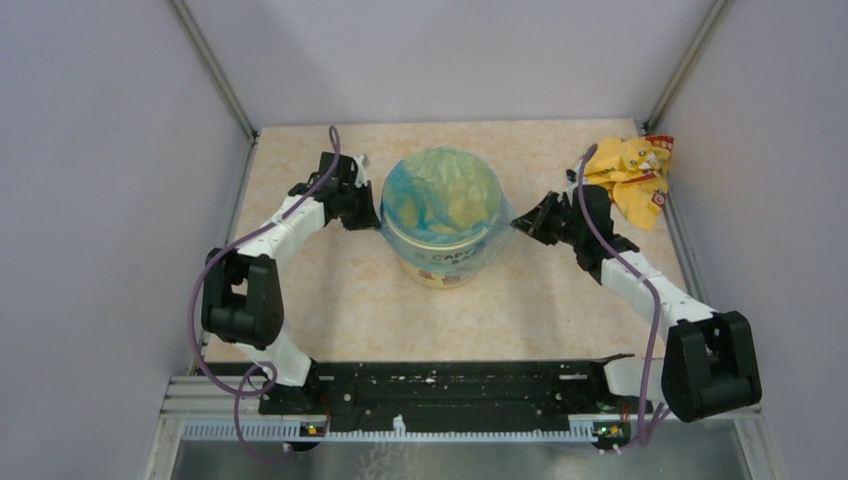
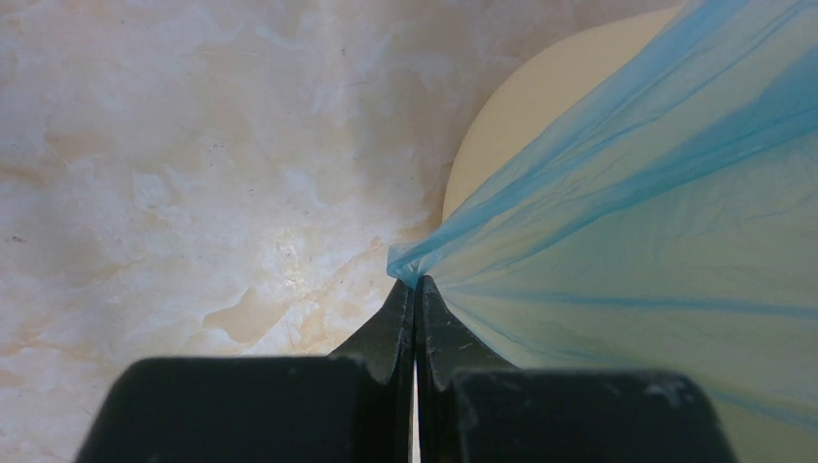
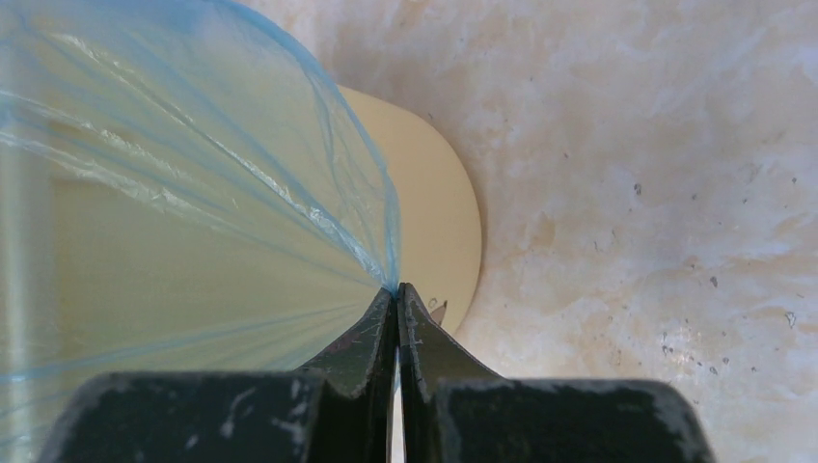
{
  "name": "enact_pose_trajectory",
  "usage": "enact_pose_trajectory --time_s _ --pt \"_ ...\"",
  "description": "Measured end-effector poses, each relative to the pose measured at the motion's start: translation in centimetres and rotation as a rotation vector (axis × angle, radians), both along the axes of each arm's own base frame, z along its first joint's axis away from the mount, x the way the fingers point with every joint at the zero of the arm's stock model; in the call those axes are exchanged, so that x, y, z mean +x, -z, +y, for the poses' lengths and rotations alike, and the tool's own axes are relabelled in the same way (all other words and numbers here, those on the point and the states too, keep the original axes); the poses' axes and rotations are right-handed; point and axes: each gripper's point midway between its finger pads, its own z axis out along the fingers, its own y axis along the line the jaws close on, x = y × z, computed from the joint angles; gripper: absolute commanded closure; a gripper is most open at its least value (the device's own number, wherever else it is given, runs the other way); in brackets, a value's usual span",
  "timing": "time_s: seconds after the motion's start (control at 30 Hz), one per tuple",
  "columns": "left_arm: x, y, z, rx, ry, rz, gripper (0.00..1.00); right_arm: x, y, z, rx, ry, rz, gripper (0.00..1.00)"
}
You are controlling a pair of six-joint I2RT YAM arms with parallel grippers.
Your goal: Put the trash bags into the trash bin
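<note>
Soft, even overhead light, with only faint shadows. A pale glare patch sits on the marble tabletop (image 2: 280,256). Light glows through the blue trash bag (image 2: 675,241). Both wrist views are sharp.

From above we cannot see into the trash bin (image 1: 445,262): the trash bag (image 1: 440,190) is stretched over its mouth. The blue film also veils the upper wall, so the brown lettering reads only in part. The bin's far side is hidden below its own rim. Left of the bin, the tips of the left pincer (image 1: 374,208) are small but visible, as are those of the right pincer (image 1: 516,222) on the bin's right. In both wrist views, bag and bin run off the frame edges. The print on the wrapper (image 1: 632,175), far right of the bin, looks like red marks, but we cannot read it.
</note>
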Motion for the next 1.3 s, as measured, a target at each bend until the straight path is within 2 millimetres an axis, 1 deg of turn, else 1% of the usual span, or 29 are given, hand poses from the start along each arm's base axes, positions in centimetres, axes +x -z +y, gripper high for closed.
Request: enact_pose_trajectory --time_s 0.17,0.23,0.33,0.43,0.5,0.63,0.83,0.97,1.07,1.1,1.13,1.17,1.2,1.23,1.3 --pt "0.0 0.1 -0.2 -0.002 0.005 -0.003 1.00 -0.8 2.4 1.1 -0.061 -0.034 0.055 1.00" --pt "-0.2 0.4 -0.2 -0.001 0.006 0.001 1.00 -0.8 3.4 1.2 -0.078 -0.038 0.076 1.00" --pt "-0.3 0.9 -0.1 0.002 0.006 0.011 1.00 -0.8 4.7 0.9 -0.110 -0.028 0.106 1.00" --pt "-0.5 1.8 0.0 0.011 0.003 0.033 1.00 -0.8 5.5 0.5 -0.141 -0.014 0.119 1.00" --pt "-0.5 2.5 0.1 0.019 -0.001 0.048 1.00 -0.7 6.0 0.2 -0.159 -0.009 0.129 1.00" --pt "-0.7 4.1 0.3 0.035 -0.006 0.086 1.00 -0.7 7.6 -0.3 -0.203 0.003 0.163 1.00" --pt "-0.9 4.9 0.4 0.043 -0.013 0.105 1.00 -0.7 9.3 -0.8 -0.247 0.014 0.194 1.00" --pt "-1.0 5.8 0.6 0.054 -0.023 0.124 1.00 -0.8 10.8 -1.1 -0.288 0.016 0.224 1.00" --pt "-1.2 6.6 0.8 0.065 -0.030 0.144 1.00 -0.7 11.4 -1.6 -0.324 0.024 0.234 1.00" --pt "-1.4 6.7 0.8 0.066 -0.032 0.150 0.98 -0.5 11.4 -1.7 -0.333 0.026 0.233 1.00" --pt "-1.4 6.8 0.9 0.069 -0.033 0.151 0.94 -0.3 11.4 -1.7 -0.342 0.028 0.232 1.00" --pt "-1.5 6.9 0.9 0.070 -0.034 0.153 0.89 -0.2 11.2 -1.8 -0.348 0.030 0.230 0.95" --pt "-1.4 6.9 0.9 0.071 -0.035 0.151 0.81 0.0 11.0 -1.8 -0.352 0.032 0.226 0.89" --pt "-1.4 6.9 1.0 0.074 -0.038 0.152 0.74 0.1 10.8 -1.9 -0.359 0.033 0.223 0.82" --pt "-1.4 6.9 1.2 0.084 -0.044 0.149 0.64 0.4 10.4 -2.1 -0.374 0.039 0.220 0.65"
